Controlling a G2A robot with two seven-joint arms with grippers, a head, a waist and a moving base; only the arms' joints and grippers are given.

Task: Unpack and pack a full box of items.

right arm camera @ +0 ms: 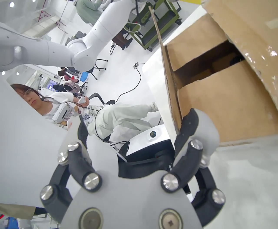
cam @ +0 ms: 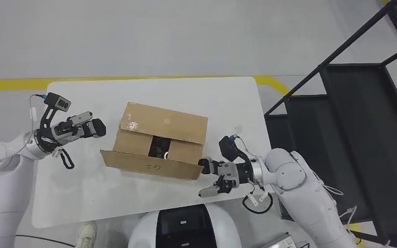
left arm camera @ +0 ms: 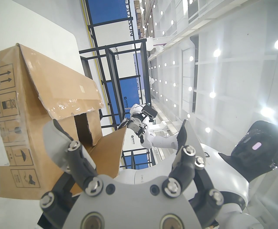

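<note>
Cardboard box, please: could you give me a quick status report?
Left gripper open beside box end. Right gripper open at front flap corner. Far flap covers much of the opening; dark item inside.

White bench (cam: 80, 186) with rounded corners, yellow floor line (cam: 18, 84) behind it, black metal shelving rack beside the bench, green cart (right arm camera: 171, 13) on pale floor.
</note>
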